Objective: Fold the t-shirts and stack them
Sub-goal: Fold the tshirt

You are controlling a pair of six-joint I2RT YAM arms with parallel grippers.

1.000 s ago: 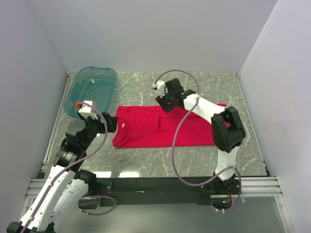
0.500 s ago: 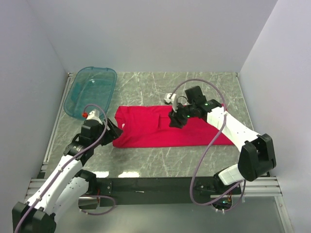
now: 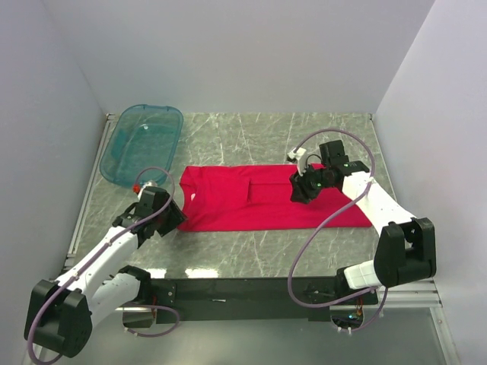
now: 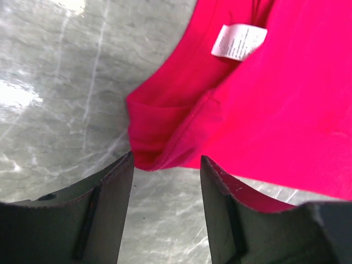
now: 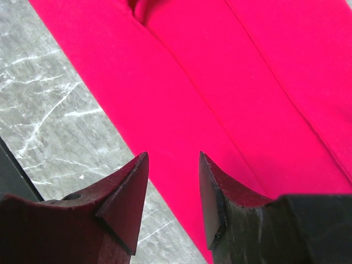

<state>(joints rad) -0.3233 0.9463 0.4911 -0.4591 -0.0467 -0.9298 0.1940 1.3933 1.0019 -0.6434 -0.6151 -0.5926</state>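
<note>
The red t-shirt lies flat in the middle of the marble surface, folded into a long band. Its long axis runs left to right, and the collar end with its white label points left. The left end effector sits low at the band's near-left corner, released, fingers apart with the corner just beyond their tips; the right end effector hovers over the shirt's right half, likewise released and holding nothing, and a teal tub stands at the far left, near the collar end.
</note>
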